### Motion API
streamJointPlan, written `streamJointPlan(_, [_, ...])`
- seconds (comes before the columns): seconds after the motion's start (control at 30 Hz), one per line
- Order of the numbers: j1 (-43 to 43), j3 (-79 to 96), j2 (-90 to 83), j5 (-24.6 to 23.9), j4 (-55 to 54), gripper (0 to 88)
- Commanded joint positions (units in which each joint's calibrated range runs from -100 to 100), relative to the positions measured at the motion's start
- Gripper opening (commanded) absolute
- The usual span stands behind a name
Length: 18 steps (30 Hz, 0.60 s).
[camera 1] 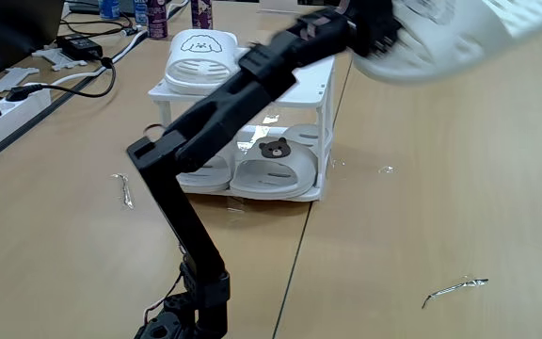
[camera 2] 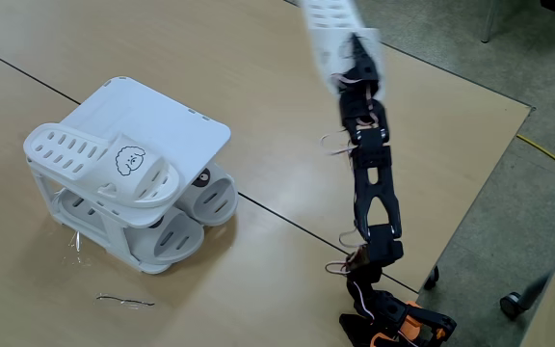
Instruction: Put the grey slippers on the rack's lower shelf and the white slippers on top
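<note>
Here the black arm stretches from its base at the lower middle of both fixed views up toward the top of the frame, and its pincer (camera 2: 353, 48) is clamped on 1 of the white slippers (camera 2: 330, 21), held in the air above the counter (camera 2: 258, 116). In a fixed view that slipper (camera 1: 450, 33) is a blurred white shape at the upper right of the frame, well apart from the rack (camera 1: 323, 113); the pincer's own fingers are out of view there.

The rack (camera 2: 176, 120) stands at the left of a fixed view and at the upper middle of the other. On its smooth top lies the other white slipper (camera 1: 199, 58), with the outlined dog face (camera 2: 128, 160) on its strap; it takes up 1 side of the top, and the rest of the top is bare.

Below, the grey slippers (camera 1: 273, 168) sit side by side on the lower shelf (camera 1: 318, 191), the dark bear face showing on the nearer 1, while the arm partly hides the second (camera 1: 210, 169). In a fixed view their rounded ends (camera 2: 215, 198) stick out past the rack's edge.

A power strip (camera 1: 12, 99) and black cables lie at the upper left of a fixed view, with bottles along the top edge.
</note>
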Motion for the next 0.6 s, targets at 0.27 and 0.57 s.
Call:
streamJointPlan(0.27, [-32.72, -5.93, -2.27, 0.42, -0.33, 0.7])
streamJointPlan(0.57, [-34.44, -24.78, 20.53, 0.42, -0.67, 0.7])
